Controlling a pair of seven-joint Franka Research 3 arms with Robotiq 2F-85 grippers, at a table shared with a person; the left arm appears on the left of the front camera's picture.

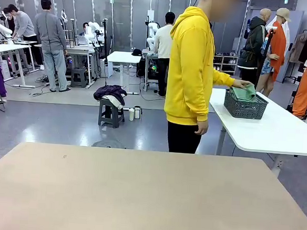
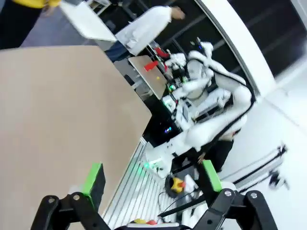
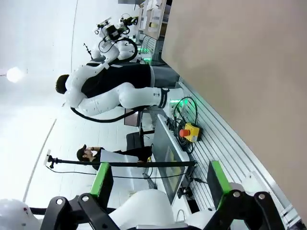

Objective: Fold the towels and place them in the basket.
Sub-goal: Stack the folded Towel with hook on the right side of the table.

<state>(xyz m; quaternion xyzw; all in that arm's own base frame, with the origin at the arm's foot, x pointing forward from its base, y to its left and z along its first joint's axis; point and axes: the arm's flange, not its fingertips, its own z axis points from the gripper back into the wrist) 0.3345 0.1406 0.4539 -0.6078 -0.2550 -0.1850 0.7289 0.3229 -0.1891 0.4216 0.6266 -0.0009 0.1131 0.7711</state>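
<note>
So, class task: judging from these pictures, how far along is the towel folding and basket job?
Done: nothing on the tan table yet. In hand: the person's hand rests on a green towel in the basket, which sits on a white side table. Both the left gripper and right gripper are open and hold nothing. Left: all folding and placing, as far as can be seen.

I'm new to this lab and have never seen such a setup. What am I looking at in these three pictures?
The front picture looks across a bare beige table at a person in a yellow hoodie, whose hand rests on a green terry towel in a dark grey lattice plastic basket on a white side table. The other two pictures come from cameras on the robot's wrists. Each shows that arm's own two-fingered hand: the left hand and the right hand, both open, holding nothing.
</note>
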